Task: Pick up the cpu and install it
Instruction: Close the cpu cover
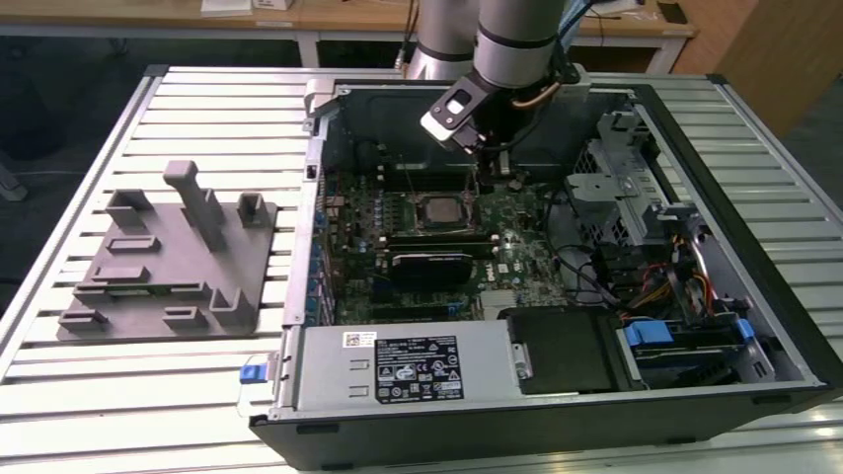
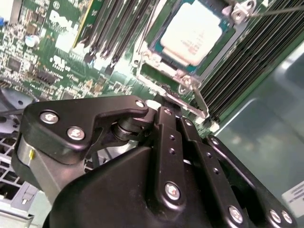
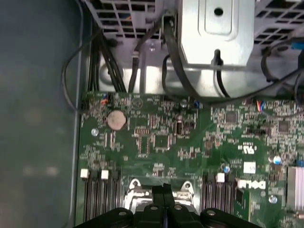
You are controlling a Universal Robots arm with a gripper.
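Fingertips [image 3: 158, 194] of the gripper [image 3: 164, 191] were pressed together on nothing; beyond them the cpu [image 2: 194, 33] lay seated on the motherboard [image 3: 199, 156], centre of the exterior view. We judged it light, stiff and fragile underneath, best gripped by opposite edges.

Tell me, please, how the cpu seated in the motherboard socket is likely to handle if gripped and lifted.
The cpu is a thin flat square with a metal top, so probably rigid and light. Its smooth silvery lid may be slippery to pinch. Lying flat within the socket, it should not roll or tip, but offers little edge to grasp.
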